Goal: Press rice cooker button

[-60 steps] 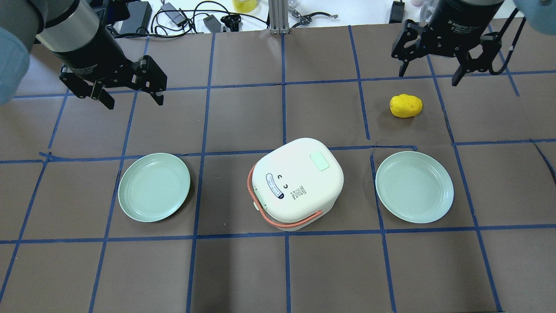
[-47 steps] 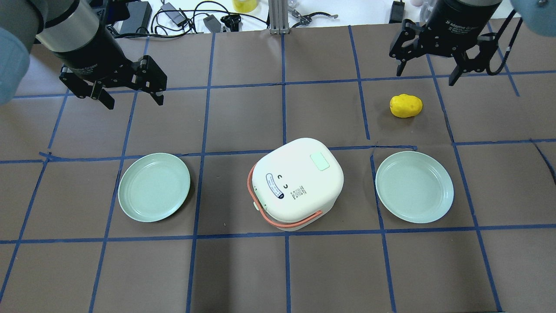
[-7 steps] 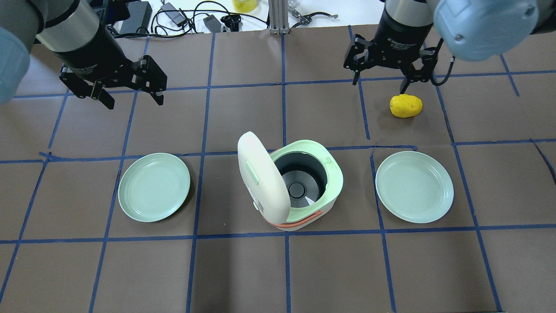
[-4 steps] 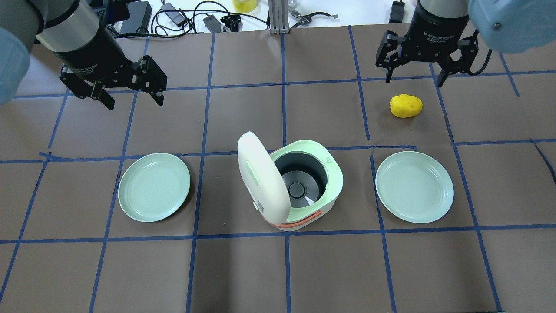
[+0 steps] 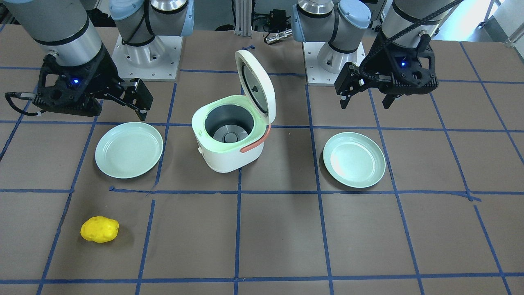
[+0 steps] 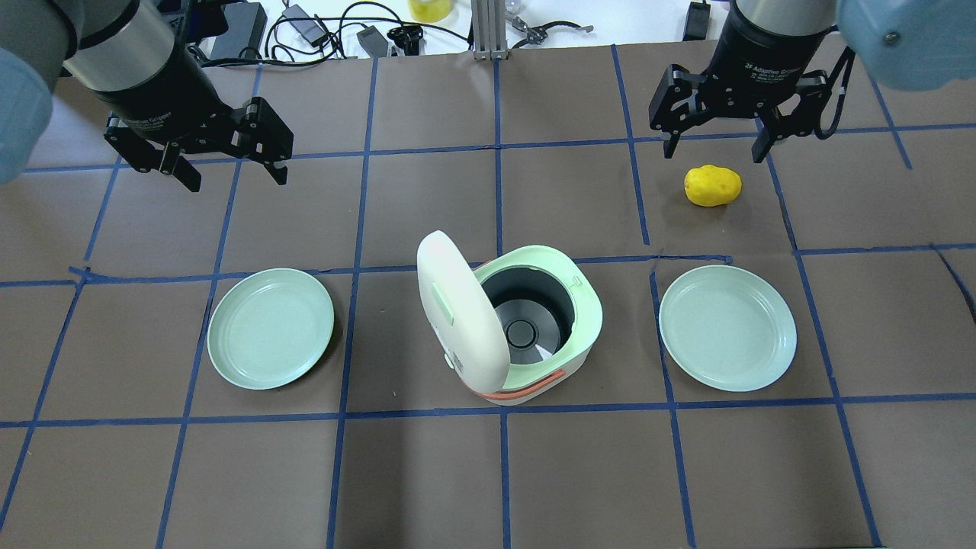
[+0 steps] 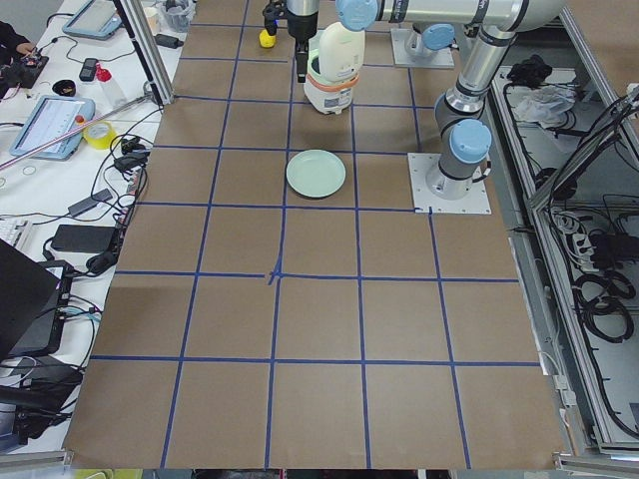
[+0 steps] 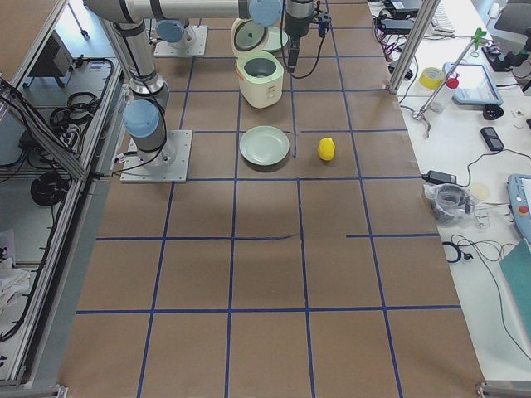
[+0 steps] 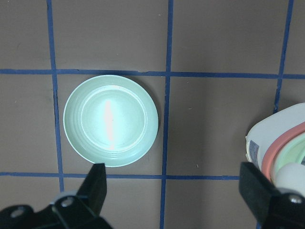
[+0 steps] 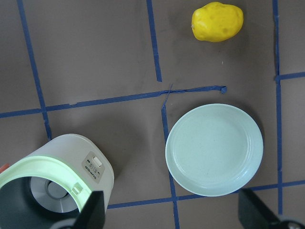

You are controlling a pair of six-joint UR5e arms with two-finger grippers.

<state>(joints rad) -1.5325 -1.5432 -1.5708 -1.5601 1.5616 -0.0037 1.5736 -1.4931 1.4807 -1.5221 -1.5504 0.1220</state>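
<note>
Listing left to right, overhead: left gripper (image 6: 235, 171), fingers spread, empty, unmoved; mint plate (image 6: 271, 328); rice cooker (image 6: 461, 313), mid-surface (image 6: 427, 473) between the plates, lid now upright where seconds ago it lay shut, so the button press looks done; second plate (image 6: 728, 328); yellow potato (image 6: 713, 185); right gripper (image 6: 714, 151), fingers spread, drawn back just beyond the potato.
</note>
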